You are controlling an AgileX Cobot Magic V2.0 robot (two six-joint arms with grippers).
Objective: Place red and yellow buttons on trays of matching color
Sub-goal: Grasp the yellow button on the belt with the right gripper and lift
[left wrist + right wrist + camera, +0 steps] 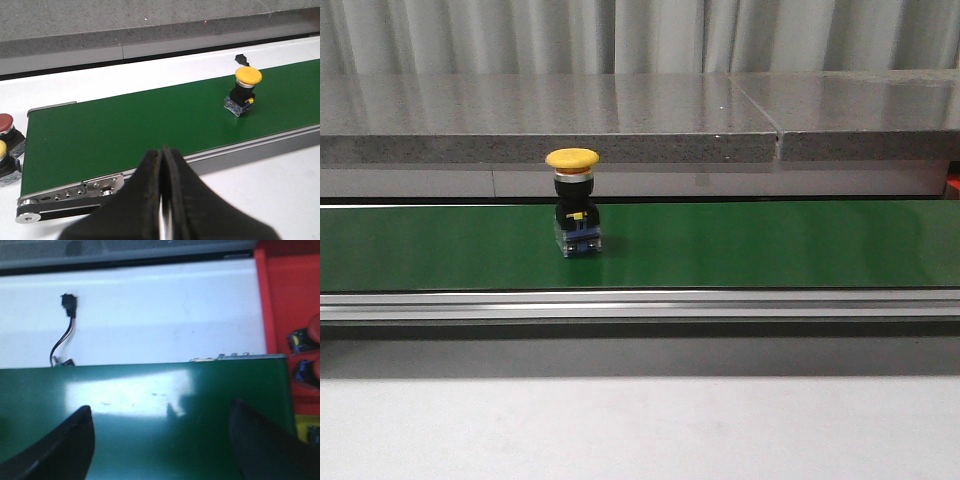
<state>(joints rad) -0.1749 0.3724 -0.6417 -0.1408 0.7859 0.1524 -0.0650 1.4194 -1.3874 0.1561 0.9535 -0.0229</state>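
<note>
A yellow-capped button (573,200) stands upright on the green conveyor belt (770,245); the left wrist view shows this button (246,90) too, well ahead of my left gripper (162,152), which is shut on nothing near the belt's front rail. My right gripper (161,407) hangs open over bare belt (140,390). Past the belt's end lies a red tray (287,300) holding buttons, one with a red cap (314,327). A sliver of the yellow tray (301,421) shows beside it. Neither gripper appears in the front view.
A red-capped button (6,125) and a yellow-capped one (2,150) sit off the belt's other end. A black connector on a thin cable (67,305) lies on the white table behind the belt. A grey stone ledge (620,120) runs along the back.
</note>
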